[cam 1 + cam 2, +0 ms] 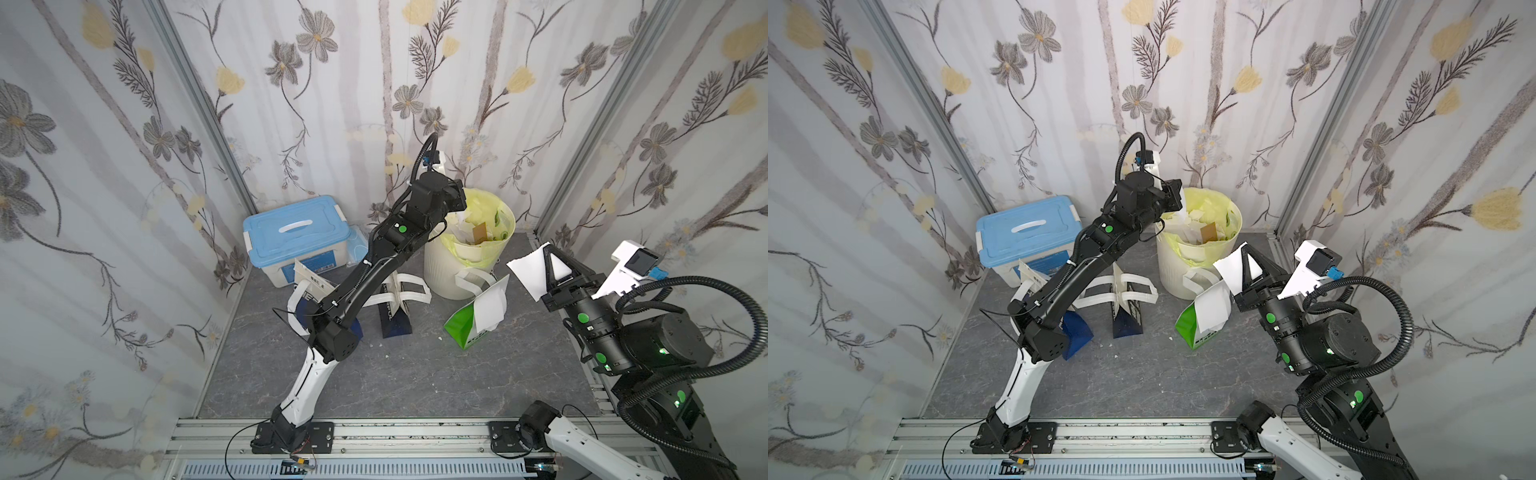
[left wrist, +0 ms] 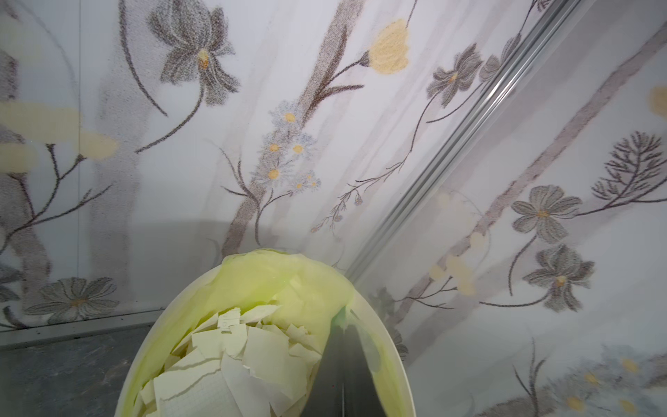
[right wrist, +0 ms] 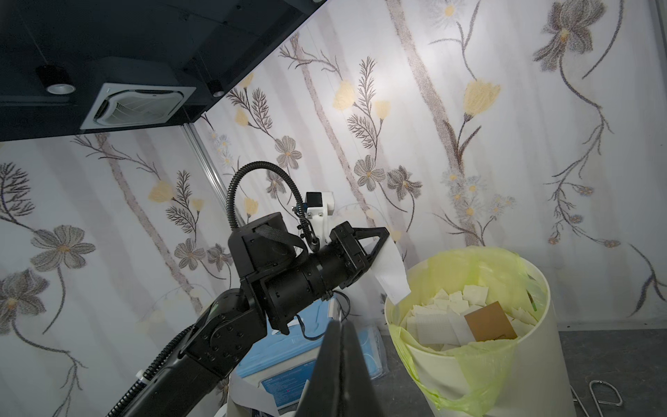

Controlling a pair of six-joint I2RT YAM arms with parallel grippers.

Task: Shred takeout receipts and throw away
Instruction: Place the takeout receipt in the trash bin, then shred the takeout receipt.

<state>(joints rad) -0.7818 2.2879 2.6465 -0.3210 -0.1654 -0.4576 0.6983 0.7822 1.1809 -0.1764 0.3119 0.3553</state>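
Clamping left fingers (image 3: 382,236) fully shut on a white receipt strip (image 3: 391,270) — dangling it right at the rim of the cream bin (image 3: 534,361), the strip's lower end reaching the edge of the yellow-green liner (image 3: 480,263), though not telling whether paper and liner are touching. Pinching right fingers (image 1: 547,259) just as tight on a second receipt piece (image 1: 525,274) — holding it aloft, clear of the tabletop (image 1: 415,382), just beside the bin and above the green bag (image 1: 457,328).

Looking down into the bin through the left wrist view and finding torn receipt scraps (image 2: 231,361) heaping up inside the liner. Picking out one brown card (image 3: 491,321) among them in the right wrist view.

Noting another white receipt (image 1: 492,309) sticking up out of the green bag's mouth, with the bag itself tilting over close to the bin's base. Spotting a navy bag (image 1: 395,322) standing upright near the middle of the tabletop with white handles splaying out, and a blue bag (image 1: 1077,332) sitting partly hidden behind the left arm. Seeing a blue-lidded box (image 1: 291,230) resting to the left of the bin, at the back of the tabletop. Catching a few small white bits (image 1: 379,344) lying loose on the tabletop between the bags.
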